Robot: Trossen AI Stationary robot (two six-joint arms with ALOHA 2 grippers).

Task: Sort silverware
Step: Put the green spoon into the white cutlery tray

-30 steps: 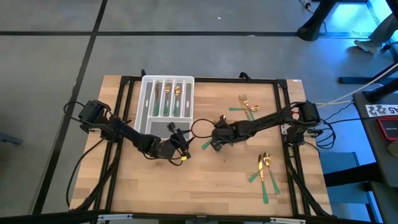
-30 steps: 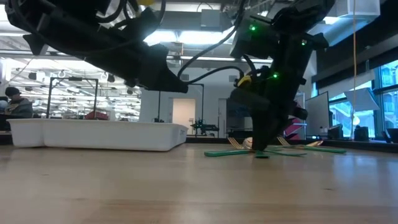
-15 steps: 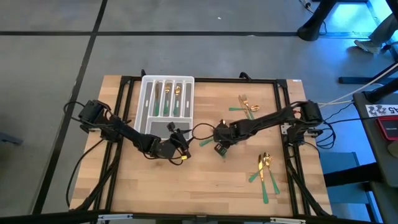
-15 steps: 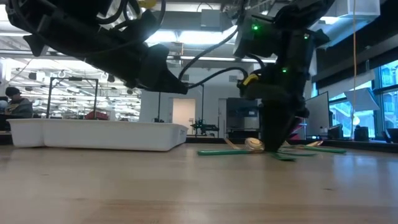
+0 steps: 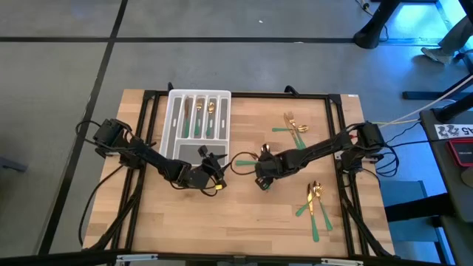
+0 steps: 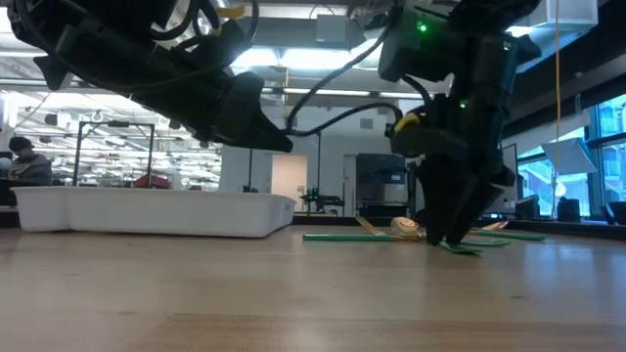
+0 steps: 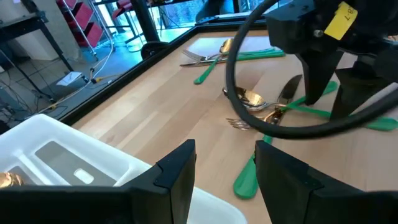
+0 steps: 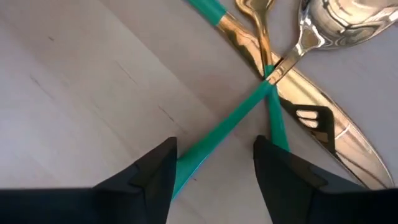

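A small heap of silverware (image 5: 255, 157) lies mid-table: a gold spoon (image 8: 339, 18), a knife (image 8: 311, 118) and a fork (image 8: 255, 22), their green handles crossing. My right gripper (image 5: 261, 179) points down at the heap, open, its fingers (image 8: 149, 180) standing either side of the spoon's green handle (image 8: 211, 140). Whether they touch it does not show. My left gripper (image 7: 224, 180) hovers open and empty by the near end of the white tray (image 5: 171, 122), facing the heap (image 7: 261, 112).
The tray holds a few sorted pieces (image 5: 205, 114) in its slots. More silverware lies at the far right (image 5: 292, 125) and near right (image 5: 316, 203). A black cable loop (image 7: 249, 81) hangs off my right arm over the heap. Bare wood fills the near left.
My right gripper has moved a little toward the table's near edge and opened its fingers wide over the heap. A green-handled piece beside it has swung round on the table.
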